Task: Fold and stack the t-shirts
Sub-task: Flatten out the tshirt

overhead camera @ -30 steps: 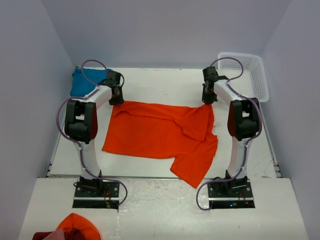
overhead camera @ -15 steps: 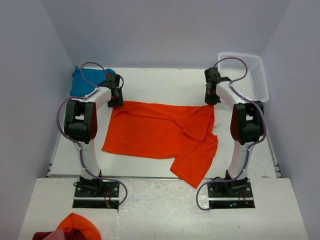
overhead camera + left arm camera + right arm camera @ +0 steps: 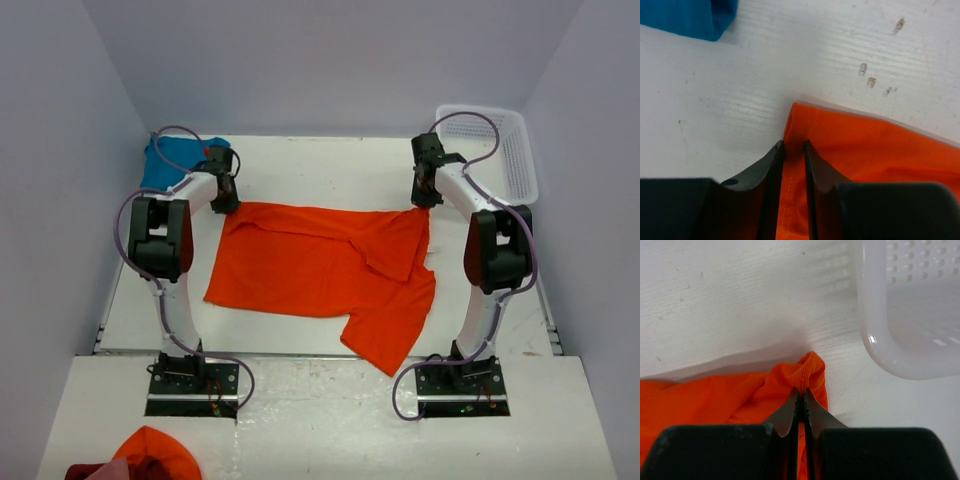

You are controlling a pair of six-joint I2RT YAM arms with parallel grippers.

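Two shirts on the table [image 3: 330,170]: one orange shirt [image 3: 320,265] spread left-to-right, lying basewards of both grippers, and one teal shirt [image 3: 160,165] far-left. One basket [image 3: 522,150] far-right. Right gripper [image 3: 801,392] pinches the orange shirt's far-right corner. Left gripper [image 3: 793,147] sits narrow astride the far-left hem, and I can't tell if it's clamped.

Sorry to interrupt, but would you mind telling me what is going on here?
Both arms are at the orange t-shirt, spread on the table. The right gripper is pinched shut on its far right corner. The left gripper straddles the far left corner, grip unclear. The teal t-shirt lies apart at the far left.
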